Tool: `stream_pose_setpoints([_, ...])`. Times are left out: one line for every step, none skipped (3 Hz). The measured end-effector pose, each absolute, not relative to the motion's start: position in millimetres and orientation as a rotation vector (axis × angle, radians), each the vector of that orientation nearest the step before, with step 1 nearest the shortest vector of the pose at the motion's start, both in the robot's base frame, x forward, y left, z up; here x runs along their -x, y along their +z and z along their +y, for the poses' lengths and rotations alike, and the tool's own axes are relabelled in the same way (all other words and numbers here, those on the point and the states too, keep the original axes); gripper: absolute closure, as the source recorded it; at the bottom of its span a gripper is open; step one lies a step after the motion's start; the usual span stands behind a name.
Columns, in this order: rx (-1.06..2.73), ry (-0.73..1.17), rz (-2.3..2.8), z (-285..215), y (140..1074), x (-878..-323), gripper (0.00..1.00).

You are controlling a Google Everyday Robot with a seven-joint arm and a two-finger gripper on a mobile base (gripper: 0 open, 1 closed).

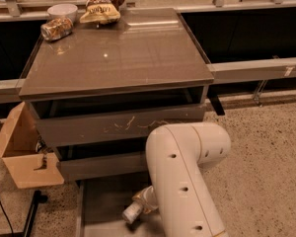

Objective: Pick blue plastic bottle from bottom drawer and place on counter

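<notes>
The bottom drawer (pixel 96 209) stands pulled out; the blue plastic bottle (pixel 137 207) is still inside it, lying tilted with its cap toward me; the gripper (pixel 152 197) is down at the bottle, mostly hidden behind the white arm (pixel 185 181); whether it has a grasp I cannot tell; lifting and placing on the counter (pixel 123 58) remain; a can (pixel 56 27), bowl (pixel 62 10) and snack bag (pixel 99 7) sit along its far edge.

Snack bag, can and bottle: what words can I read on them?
Snack bag: print too blurred to read.
Can: nothing readable.
Bottle in the bottom drawer: label too blurred.
Gripper: hidden behind the arm, down at the drawer; no writing seen.
</notes>
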State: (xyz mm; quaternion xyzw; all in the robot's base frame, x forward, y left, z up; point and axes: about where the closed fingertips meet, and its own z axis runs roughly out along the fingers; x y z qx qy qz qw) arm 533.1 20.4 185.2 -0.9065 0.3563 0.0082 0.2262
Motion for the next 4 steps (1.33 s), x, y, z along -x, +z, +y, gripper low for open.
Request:
stream_pose_setpoints([2.492, -0.005, 0.974, 1, 234, -524, 1.0])
stream_pose_setpoints([2.467, -0.072, 1.001, -31, 300, -511, 1.0])
stream_pose_setpoints([2.41, -0.149, 1.01, -51, 363, -492, 1.0])
stream_pose_setpoints([2.41, -0.149, 1.01, -50, 363, -492, 1.0])
